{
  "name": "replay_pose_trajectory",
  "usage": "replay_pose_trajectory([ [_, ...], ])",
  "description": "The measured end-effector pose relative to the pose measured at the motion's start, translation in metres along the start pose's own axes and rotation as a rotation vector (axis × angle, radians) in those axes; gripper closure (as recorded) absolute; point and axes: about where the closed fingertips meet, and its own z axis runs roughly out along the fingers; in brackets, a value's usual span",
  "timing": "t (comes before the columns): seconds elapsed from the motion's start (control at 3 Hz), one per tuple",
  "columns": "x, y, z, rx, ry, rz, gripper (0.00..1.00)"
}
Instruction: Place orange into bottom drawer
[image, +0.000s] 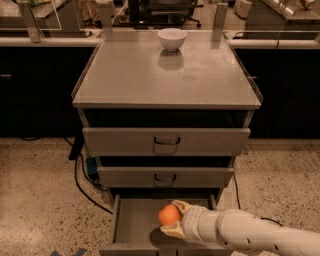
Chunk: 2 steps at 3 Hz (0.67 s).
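Tool (172, 218) sits low in view, over the pulled-out bottom drawer (131, 224), w/ its two pale fingers (178, 205) pinching the orange (169, 214) from above and below. Orange is inside the drawer's outline, right of centre, toward the front edge. There's a shadow under it on the grey drawer floor, but can't tell if it touches that floor. White arm (250, 234) comes in from the lower-right corner and crosses the drawer's right front. Above, the middle drawer (125, 176) and top drawer (120, 141) both look shut, each w/ a dark handle at centre. Grey counter (165, 80) on top carries a white bowl (172, 39) near its back edge, approx. centred, upright, well apart from the orange. Black cable (80, 182) runs down by the cabinet's left side onto the speckled floor (40, 200).
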Motion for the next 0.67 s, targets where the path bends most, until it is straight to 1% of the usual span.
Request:
replay_pose_trajectory([
  [0.33,0.086,-0.038,0.078,0.045,0.049,0.081,1.0],
  [0.67,0.142,-0.048,0.119,0.041,0.069,0.169,1.0],
])
